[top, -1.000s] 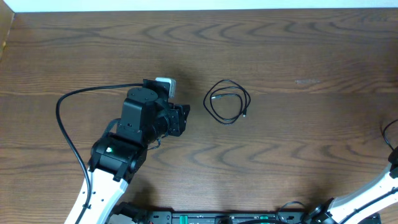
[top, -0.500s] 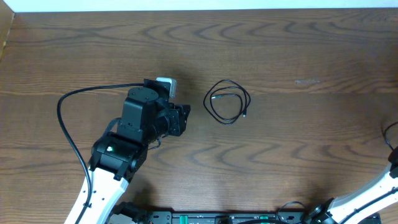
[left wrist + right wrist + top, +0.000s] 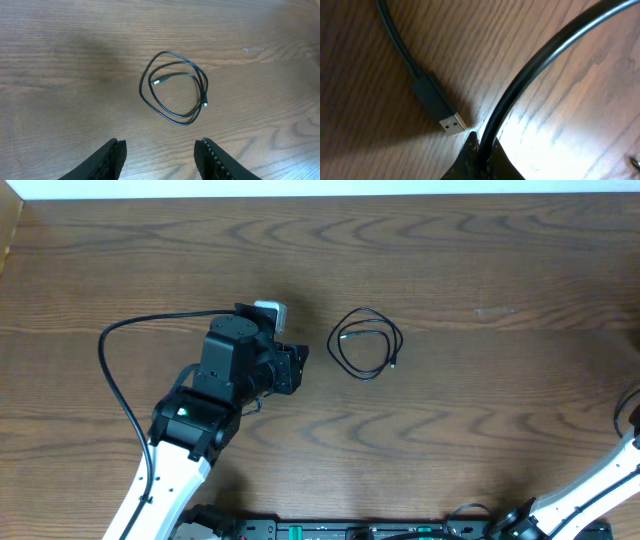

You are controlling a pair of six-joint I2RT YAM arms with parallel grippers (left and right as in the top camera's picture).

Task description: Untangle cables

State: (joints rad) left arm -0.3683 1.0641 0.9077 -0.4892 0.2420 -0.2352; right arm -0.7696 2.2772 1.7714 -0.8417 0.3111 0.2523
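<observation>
Black cable (image 3: pixel 159 80) lies coiled ahead of your left gripper (image 3: pixel 160 146), jaws apart; pinch two strands at once and you'll tighten it.

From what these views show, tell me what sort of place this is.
Probably a robotics lab or test bench: a wood-grain table, white-and-black robot arms reaching in from its near edge, and one coiled black cable laid out alone before the open left gripper.

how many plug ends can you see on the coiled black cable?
2. In the left wrist view, one plug end lies inside the coil, upper left; the other plug end sits at the right side of the black cable. Neither is hidden.
</observation>
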